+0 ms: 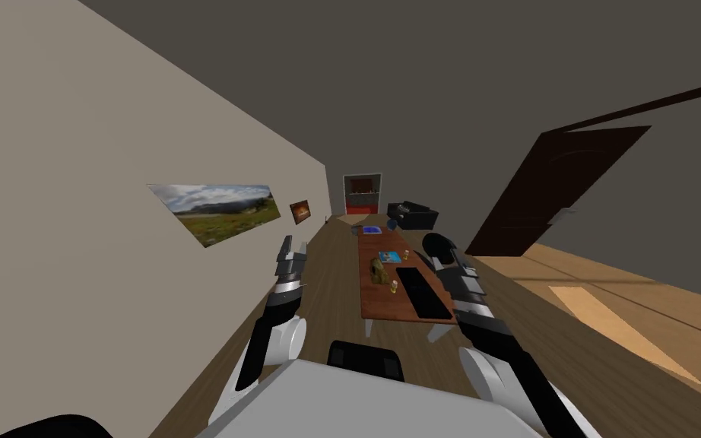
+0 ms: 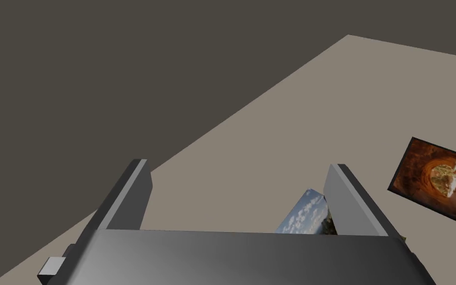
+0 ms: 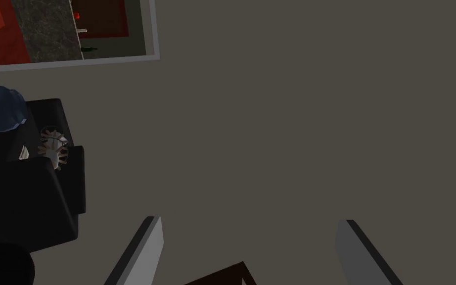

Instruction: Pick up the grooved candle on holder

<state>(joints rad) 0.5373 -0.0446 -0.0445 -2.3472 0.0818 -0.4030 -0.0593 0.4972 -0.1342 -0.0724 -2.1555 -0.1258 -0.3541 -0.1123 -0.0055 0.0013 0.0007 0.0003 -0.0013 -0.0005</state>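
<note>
Status: nothing is grasped, and the whole approach and grip are still to do.

Left gripper [image 2: 242, 164]: jaws wide and empty, raised beside the wall, well apart from the bench [image 1: 387, 310].

Candle [image 1: 394, 286]: small and pale yellow, standing on the bench near a brown object [image 1: 379, 271]. Its grooves are too small to confirm.

Right gripper [image 3: 249, 222]: jaws wide and empty, over the bench's right side, aimed past the candle.

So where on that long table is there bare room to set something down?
There is bare wood at the near left corner of the table, bordered by the candle and the black mat. Another free strip lies between the blue book and the cyan book. It is crowded around the brown figure, mid-table.
</note>
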